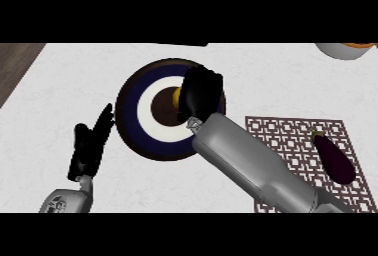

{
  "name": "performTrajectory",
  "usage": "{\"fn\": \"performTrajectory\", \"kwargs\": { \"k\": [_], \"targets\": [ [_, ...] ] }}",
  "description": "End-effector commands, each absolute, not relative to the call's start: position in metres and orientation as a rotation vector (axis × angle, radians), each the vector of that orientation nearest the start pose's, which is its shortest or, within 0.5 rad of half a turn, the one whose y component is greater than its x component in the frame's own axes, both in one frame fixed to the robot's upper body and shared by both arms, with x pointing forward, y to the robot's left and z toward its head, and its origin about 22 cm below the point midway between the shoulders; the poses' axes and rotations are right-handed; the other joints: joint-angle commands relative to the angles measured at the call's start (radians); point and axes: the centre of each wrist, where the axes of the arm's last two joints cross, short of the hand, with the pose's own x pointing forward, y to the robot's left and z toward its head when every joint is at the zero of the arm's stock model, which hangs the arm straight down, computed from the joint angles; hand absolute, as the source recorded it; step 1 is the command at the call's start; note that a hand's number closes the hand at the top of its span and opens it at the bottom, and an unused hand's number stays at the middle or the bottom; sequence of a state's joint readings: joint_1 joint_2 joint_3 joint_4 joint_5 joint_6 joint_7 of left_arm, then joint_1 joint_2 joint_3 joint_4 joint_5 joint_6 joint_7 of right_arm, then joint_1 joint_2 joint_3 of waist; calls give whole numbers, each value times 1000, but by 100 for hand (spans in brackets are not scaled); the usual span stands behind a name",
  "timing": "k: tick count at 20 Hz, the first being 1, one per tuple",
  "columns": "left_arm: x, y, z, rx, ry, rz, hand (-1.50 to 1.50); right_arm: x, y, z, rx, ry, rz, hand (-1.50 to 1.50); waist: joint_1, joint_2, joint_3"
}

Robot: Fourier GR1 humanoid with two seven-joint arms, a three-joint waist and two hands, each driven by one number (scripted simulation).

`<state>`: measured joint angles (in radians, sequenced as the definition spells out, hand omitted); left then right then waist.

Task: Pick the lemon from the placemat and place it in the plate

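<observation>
Lemon [176, 96] shows just left of our right hand [201, 97], fingers curled round it, over the plate [133, 107] centre at mid-frame, so release comes next.

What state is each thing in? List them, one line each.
Lemon: over the plate's centre, mostly hidden by the right robot hand.
Plate: flat on the counter, left of the placemat.
Placemat: flat, bears only the eggplant.
Eggplant: lying on the placemat.
Right robot hand: curled round the lemon.
Left robot hand: open, resting left of the plate.
</observation>
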<state>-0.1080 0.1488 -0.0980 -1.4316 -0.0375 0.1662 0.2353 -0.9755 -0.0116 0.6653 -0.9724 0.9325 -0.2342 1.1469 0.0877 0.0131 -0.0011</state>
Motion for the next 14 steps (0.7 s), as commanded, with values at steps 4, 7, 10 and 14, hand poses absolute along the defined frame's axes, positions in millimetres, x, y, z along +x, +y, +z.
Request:
{"fn": "performTrajectory", "kwargs": {
  "k": [4, 7, 10, 14],
  "targets": [
    [267, 225, -9, 201, -1294, -76, 0, 350, 11, 92, -1079, -1077, 772, -150, -27, -2, 0],
    [255, 234, -17, 211, -1295, -72, 0, 345, 22, 105, -989, -1230, 762, -150, -25, -4, 1],
    [259, 234, -18, 224, -1305, -65, 0, 328, 25, 109, -891, -1455, 671, -150, -49, -8, 1],
    [262, 230, -10, 217, -1294, -44, 0, 330, 14, 124, -746, -1684, 347, -150, -61, -7, 4]
  ]
}}
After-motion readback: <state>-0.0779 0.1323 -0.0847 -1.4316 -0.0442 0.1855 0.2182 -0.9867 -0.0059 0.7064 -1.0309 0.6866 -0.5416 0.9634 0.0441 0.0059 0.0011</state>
